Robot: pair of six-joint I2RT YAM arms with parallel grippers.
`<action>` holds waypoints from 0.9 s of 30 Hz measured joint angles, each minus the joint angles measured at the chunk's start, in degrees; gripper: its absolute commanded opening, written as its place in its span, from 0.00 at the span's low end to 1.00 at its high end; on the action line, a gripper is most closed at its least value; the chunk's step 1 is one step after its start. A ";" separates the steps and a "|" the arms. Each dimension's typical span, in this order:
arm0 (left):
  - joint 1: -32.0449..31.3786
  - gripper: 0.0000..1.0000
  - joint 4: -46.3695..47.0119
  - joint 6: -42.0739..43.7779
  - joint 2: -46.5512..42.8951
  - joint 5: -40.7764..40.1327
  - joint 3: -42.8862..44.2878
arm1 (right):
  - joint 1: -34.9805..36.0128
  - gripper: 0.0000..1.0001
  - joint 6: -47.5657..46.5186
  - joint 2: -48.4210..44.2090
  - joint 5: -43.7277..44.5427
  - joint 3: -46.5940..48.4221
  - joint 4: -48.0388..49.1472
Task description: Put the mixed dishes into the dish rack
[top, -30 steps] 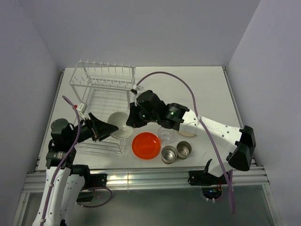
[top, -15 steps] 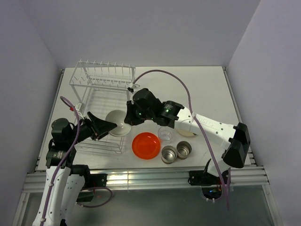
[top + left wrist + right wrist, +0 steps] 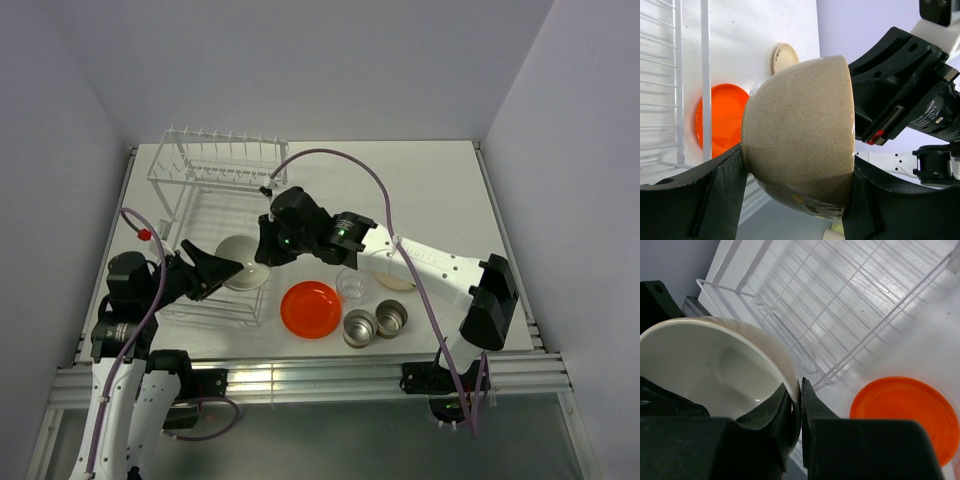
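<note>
Above the near right corner of the dish rack (image 3: 215, 185), the white-beige bowl (image 3: 243, 275) hangs roughly upright between both arms. The right gripper (image 3: 800, 390) pinches its rim with narrow jaws. The left gripper (image 3: 225, 273) brackets it with wide jaws, one finger against the base and the other against the rim.
</note>
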 measured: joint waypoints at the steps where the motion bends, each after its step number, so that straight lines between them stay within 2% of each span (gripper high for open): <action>1: -0.04 0.00 -0.48 0.39 0.00 -0.31 0.39 | 0.04 0.16 0.00 0.00 -0.04 -0.02 0.22; 7: -0.04 0.00 -1.55 0.81 -1.14 -1.31 0.79 | -0.09 0.33 0.04 0.00 -0.39 -0.02 1.77; 8: -0.04 0.00 -1.77 0.81 -1.40 -1.38 0.79 | -0.20 0.38 0.02 0.00 -0.52 -0.02 2.21; 14: -0.13 0.00 -2.25 0.83 -2.49 -1.49 0.79 | -1.18 0.51 0.37 -0.13 -2.08 -1.29 5.31; 15: -0.13 0.00 -2.36 0.83 -2.56 -1.49 0.79 | -1.42 0.57 0.44 -0.17 -2.45 -1.86 5.86; 19: -0.13 0.00 -2.40 0.81 -2.64 -1.53 0.79 | -2.27 0.60 0.66 -0.57 -3.65 -4.11 7.23; 27: -0.13 0.00 -5.68 2.36 -2.58 -3.89 1.36 | -3.10 0.73 0.68 -2.97 -4.50 -5.97 8.87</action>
